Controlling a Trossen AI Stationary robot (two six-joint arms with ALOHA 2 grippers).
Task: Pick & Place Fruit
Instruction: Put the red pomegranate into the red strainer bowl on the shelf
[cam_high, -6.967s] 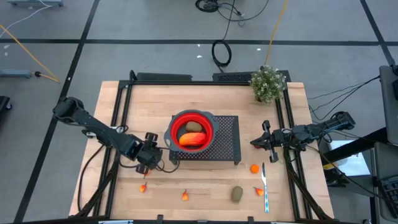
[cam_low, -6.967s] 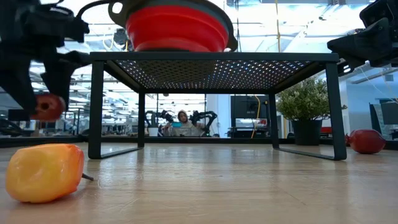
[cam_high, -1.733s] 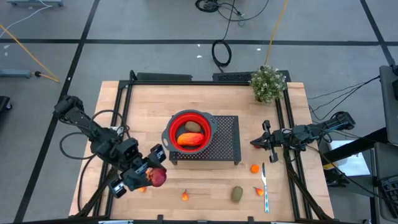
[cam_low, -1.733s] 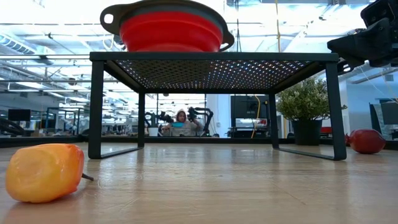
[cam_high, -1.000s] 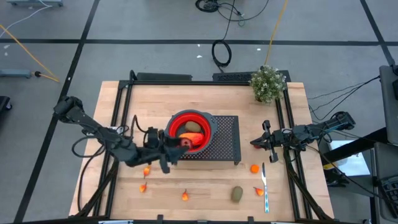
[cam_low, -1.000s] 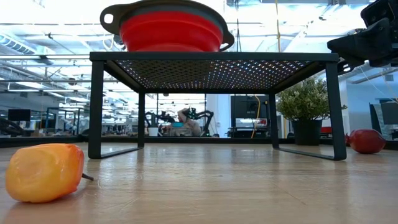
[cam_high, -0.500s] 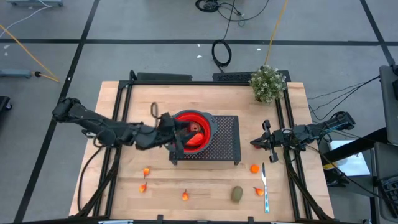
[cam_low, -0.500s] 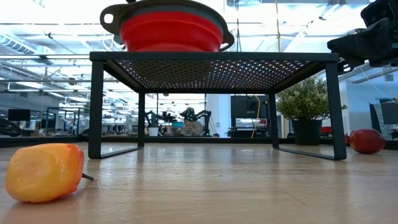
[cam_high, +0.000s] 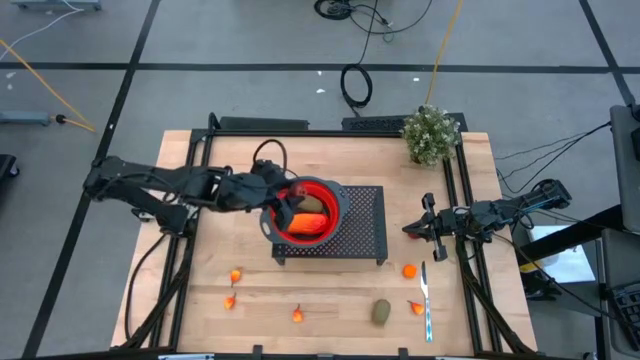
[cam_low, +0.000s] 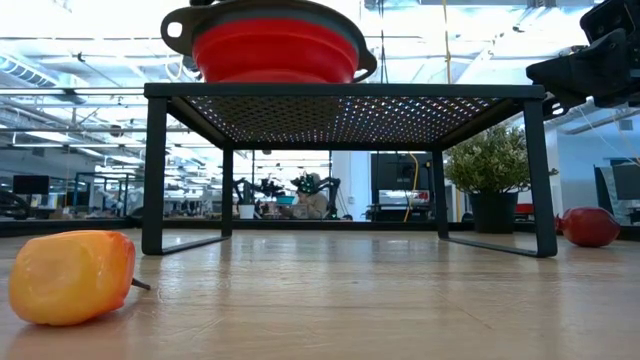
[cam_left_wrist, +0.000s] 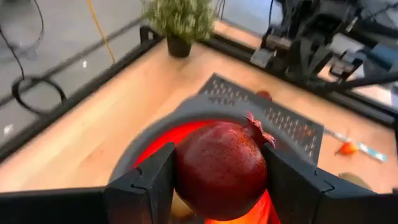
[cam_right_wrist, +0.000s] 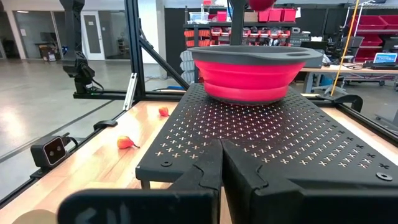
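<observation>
Your left gripper is clamped on the dark red round pomegranate, holding it just above the red collapsible bowl with the grey rim, at about nine o'clock of the bowl on the black perforated metal stand. Two pieces already lie inside: a long orange one and a brownish-green oval. Left on the wooden table at about six o'clock are several small orange bits and another brownish-green oval. Your right gripper waits at three o'clock with its fingers pressed together, empty. The arm covers part of the bowl's interior from above.
</observation>
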